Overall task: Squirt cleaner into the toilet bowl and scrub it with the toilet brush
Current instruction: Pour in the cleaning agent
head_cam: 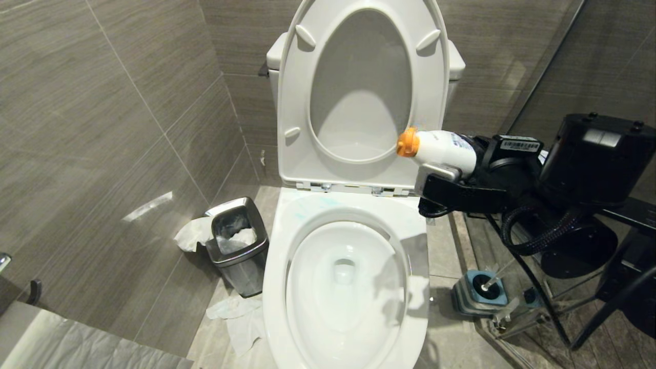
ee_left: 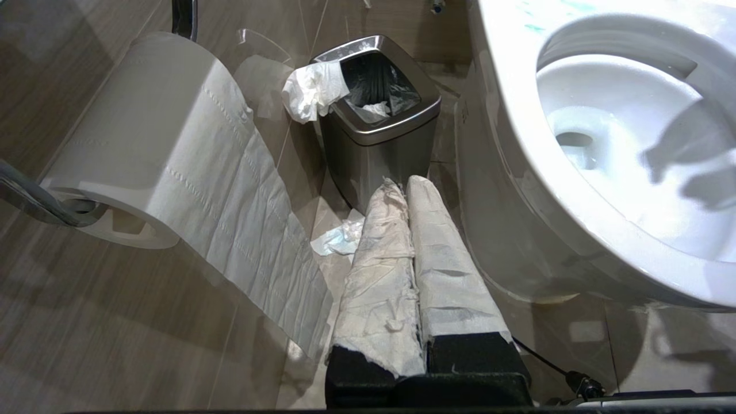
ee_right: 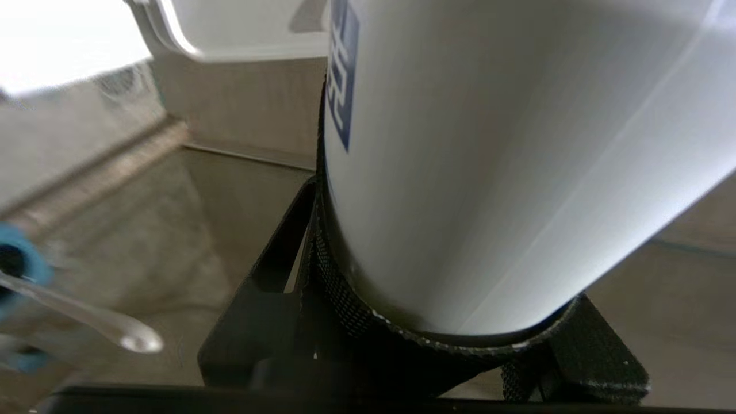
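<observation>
Toilet bowl (head_cam: 344, 287): white ceramic, seat and lid raised against the tank; faint turquoise cleaner smears (head_cam: 312, 205) on the rear rim. Its left flank stands just beside a steel waste bin (head_cam: 238, 245), leaving a narrow floor strip littered with tissue (head_cam: 241, 318); its right flank has a wider tiled gap before the glass partition.

Right gripper (head_cam: 451, 169): held level beside the raised seat, above the bowl's right rear corner, fingers half apart and clamped on a white bottle (head_cam: 443, 148) with an orange cap (head_cam: 408, 142) pointing toward the seat. The bottle bears a blue label with white characters, too blurred to read.

Toilet brush (head_cam: 494, 282): translucent handle leaning out of its blue-topped holder (head_cam: 479, 292) on the floor right of the bowl, near the partition.

Left gripper (ee_left: 411, 190): low between bin and bowl, paper-wrapped fingers pressed together, holding nothing. A toilet roll (ee_left: 144, 132) hangs beside it on the wall.
</observation>
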